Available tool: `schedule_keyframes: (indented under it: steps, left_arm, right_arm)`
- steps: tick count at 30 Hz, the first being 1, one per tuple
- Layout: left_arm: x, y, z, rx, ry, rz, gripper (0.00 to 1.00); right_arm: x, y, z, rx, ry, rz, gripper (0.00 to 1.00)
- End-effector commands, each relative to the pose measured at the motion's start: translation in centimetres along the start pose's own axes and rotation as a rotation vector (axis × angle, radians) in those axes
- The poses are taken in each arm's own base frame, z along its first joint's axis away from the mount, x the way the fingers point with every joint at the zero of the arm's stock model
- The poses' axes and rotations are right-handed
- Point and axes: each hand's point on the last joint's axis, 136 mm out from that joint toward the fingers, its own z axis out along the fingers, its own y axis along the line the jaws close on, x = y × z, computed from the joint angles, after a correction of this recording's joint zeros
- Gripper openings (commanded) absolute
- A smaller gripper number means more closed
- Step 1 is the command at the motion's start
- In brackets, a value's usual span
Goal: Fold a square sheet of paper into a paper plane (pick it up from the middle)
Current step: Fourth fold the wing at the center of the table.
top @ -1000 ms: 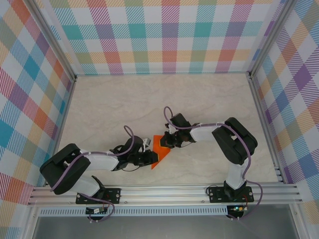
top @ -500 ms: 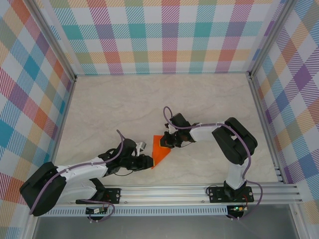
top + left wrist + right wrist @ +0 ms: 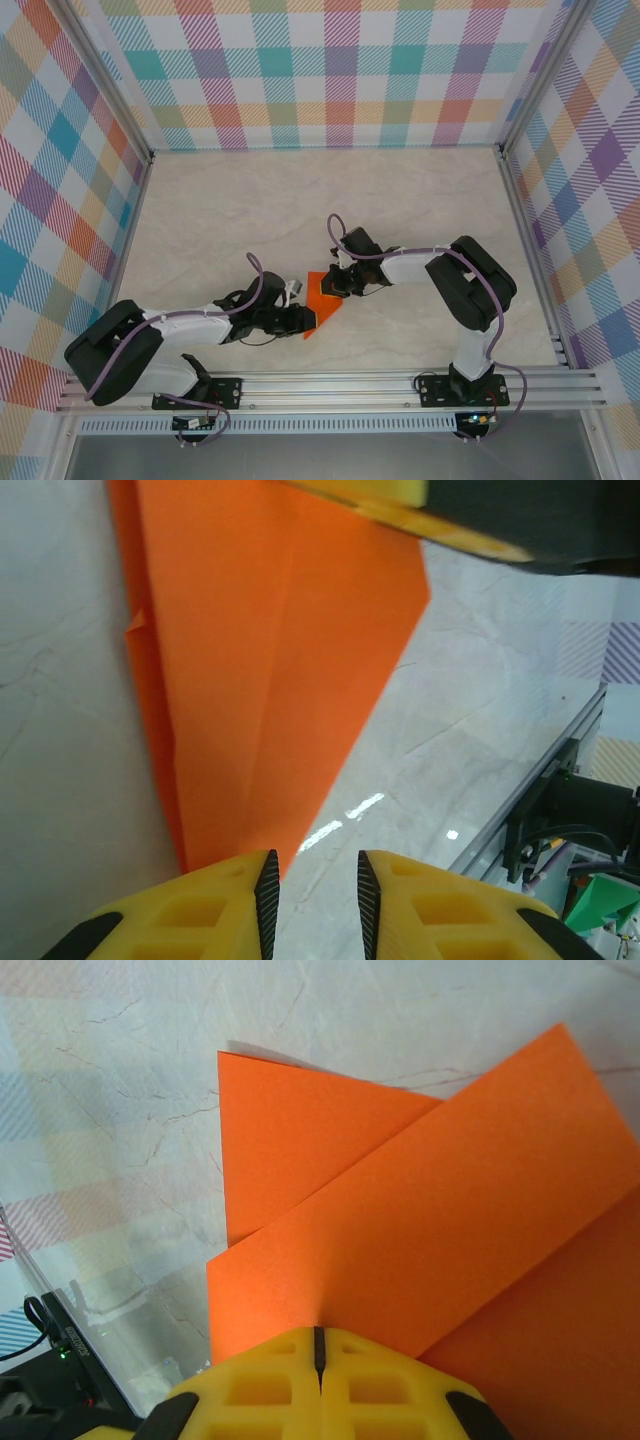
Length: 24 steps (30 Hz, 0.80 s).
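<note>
- The orange paper (image 3: 322, 297) is lying flat on the table (image 3: 230, 220), right between the two grippers, and it is no longer looking like a plain square.
- From the left wrist view, it is showing a long centre crease and slanted flaps running down to one sharp point, so the early folds appear to be done.
- From the right wrist view, two layers are overlapping at an angle and one flap corner is sticking out beyond the other. To my eye the shape is only partly made.
- The right gripper (image 3: 335, 285) is keeping its fingers pressed together, with the tips sitting on the paper, which continues directly ahead of them. It seems to be pinning the paper down, though I cannot tell whether a layer is being nipped.
- The left gripper (image 3: 312, 865) is holding its fingers slightly apart with bare table showing in the gap. The paper's point is ending just ahead of its left finger, not between the two.
- I would judge that the narrowing folds, the wings and the lift from the middle are all waiting to be done.
</note>
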Motion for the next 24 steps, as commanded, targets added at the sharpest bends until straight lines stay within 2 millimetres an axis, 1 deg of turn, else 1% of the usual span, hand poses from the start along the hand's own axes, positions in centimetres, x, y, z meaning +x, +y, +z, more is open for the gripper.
schedule_keyframes:
  steps: [1, 3, 7, 10, 14, 17, 20, 22, 24]
  left_arm:
    - [1.4, -0.2, 0.7, 0.04, 0.062, -0.002, 0.29]
    - [2.3, 0.5, 0.8, 0.019, 0.091, 0.001, 0.29]
    - [4.0, 2.6, 0.7, -0.058, 0.141, -0.001, 0.29]
    - [5.1, 3.4, 0.6, -0.077, 0.177, -0.005, 0.29]
    - [5.9, 4.4, 0.4, -0.11, 0.193, -0.005, 0.29]
    - [5.7, 4.3, 0.2, -0.112, 0.183, 0.001, 0.29]
    - [4.9, 3.4, -0.1, -0.096, 0.146, 0.021, 0.29]
    - [3.8, 2.4, -0.6, -0.093, 0.096, 0.04, 0.29]
    - [2.6, 1.9, -1.3, -0.108, 0.033, 0.052, 0.29]
  right_arm:
    - [1.2, -3.8, 0.5, 0.151, 0.017, 0.041, 0.01]
    - [1.2, -3.9, 0.5, 0.154, 0.019, 0.041, 0.01]
    - [1.4, -4.2, 0.6, 0.162, 0.021, 0.045, 0.01]
    - [1.4, -4.3, 0.6, 0.165, 0.022, 0.048, 0.01]
    - [1.4, -4.2, 0.5, 0.162, 0.019, 0.044, 0.02]
    - [1.3, -3.9, 0.3, 0.156, 0.017, 0.042, 0.02]
    - [1.0, -3.0, -0.2, 0.137, 0.009, 0.027, 0.04]
    - [0.9, -2.0, -1.1, 0.123, -0.008, 0.013, 0.06]
    - [0.7, -1.2, -2.4, 0.118, -0.041, -0.006, 0.11]
